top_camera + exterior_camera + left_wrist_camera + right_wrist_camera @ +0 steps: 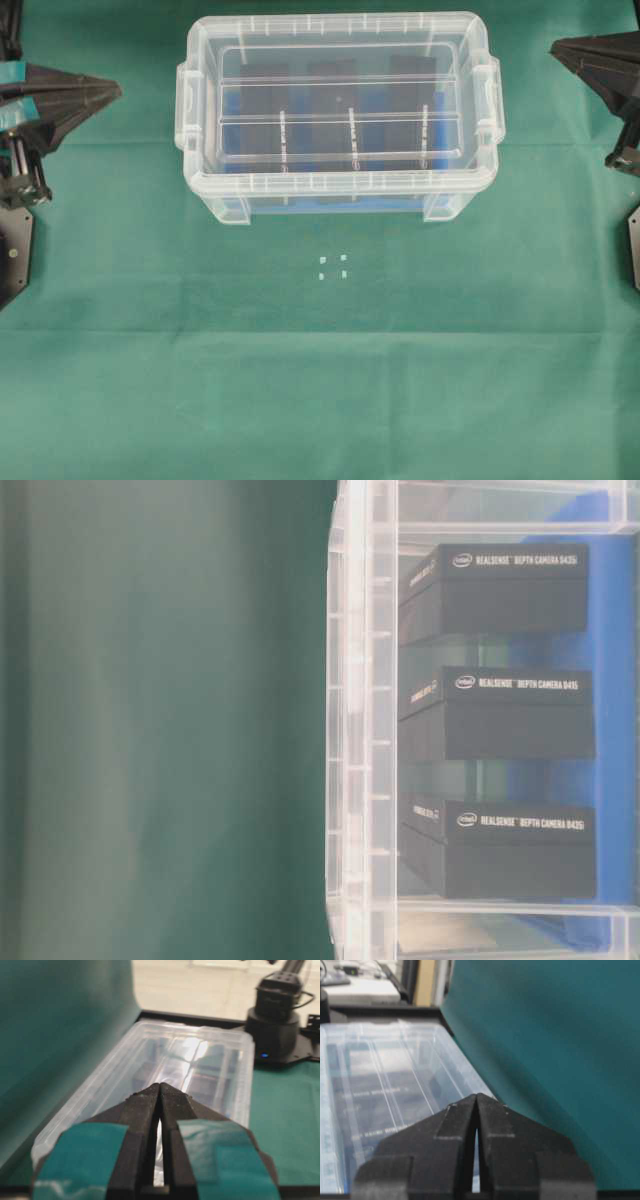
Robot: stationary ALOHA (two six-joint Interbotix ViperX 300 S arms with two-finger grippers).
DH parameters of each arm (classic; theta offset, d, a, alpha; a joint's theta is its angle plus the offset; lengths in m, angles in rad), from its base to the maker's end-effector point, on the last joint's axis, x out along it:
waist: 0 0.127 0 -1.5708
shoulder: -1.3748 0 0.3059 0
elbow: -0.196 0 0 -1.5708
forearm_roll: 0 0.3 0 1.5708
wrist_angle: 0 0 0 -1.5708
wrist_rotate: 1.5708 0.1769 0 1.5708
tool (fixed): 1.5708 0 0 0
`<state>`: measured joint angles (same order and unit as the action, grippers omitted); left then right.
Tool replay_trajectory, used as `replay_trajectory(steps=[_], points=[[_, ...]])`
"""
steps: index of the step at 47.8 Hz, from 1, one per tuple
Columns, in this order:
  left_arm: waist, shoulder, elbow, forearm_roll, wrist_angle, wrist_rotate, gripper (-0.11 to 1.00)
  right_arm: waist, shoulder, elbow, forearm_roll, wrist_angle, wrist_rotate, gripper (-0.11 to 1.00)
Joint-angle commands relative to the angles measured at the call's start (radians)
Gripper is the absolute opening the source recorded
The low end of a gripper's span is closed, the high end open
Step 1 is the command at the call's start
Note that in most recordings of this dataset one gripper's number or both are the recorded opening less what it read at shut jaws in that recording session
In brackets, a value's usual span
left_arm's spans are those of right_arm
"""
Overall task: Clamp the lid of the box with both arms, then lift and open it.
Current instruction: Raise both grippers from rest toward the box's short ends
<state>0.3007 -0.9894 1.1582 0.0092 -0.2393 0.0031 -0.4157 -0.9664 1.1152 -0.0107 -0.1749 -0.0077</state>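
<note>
The clear box (230, 205) stands at the back middle of the green cloth. The flat clear lid (340, 30) sits on it. A blue bottom and three black blocks (336, 110) show through it. The table-level view shows the box wall (360, 720) and the blocks (500, 715). My left gripper (118, 90), with teal tape, is shut and empty, left of the box and apart from it. My right gripper (553, 47) is shut and empty, right of the box. The left wrist view shows shut tips (160, 1085) before the lid (150, 1045); the right wrist view shows shut tips (477, 1096) before the lid (395, 1060).
Small white marks (332, 266) lie on the green cloth (320, 380) in front of the box. A green backdrop (560, 1050) rises behind the table. The other arm's black base (272, 1025) stands beyond the box in the left wrist view.
</note>
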Motion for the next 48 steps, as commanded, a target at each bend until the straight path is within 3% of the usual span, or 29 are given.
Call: replay_trajectory(steps=[1,7,27,42,48], points=[[0.009,0.005,-0.029,0.003,0.018,-0.005,0.01,-0.006,0.005,-0.034,0.0,0.035,0.003,-0.01],[0.009,0.011,-0.049,0.002,0.118,-0.011,0.01,-0.011,0.006,-0.063,0.003,0.152,0.006,-0.01],[0.02,0.052,-0.175,0.002,0.64,-0.066,0.01,-0.046,0.123,-0.179,0.0,0.673,0.054,-0.01],[0.021,0.124,-0.285,0.005,0.988,-0.095,0.01,-0.046,0.219,-0.267,-0.018,0.942,0.055,-0.01],[0.023,0.16,-0.316,0.011,1.058,-0.095,0.01,-0.046,0.252,-0.304,-0.021,1.02,0.055,-0.01]])
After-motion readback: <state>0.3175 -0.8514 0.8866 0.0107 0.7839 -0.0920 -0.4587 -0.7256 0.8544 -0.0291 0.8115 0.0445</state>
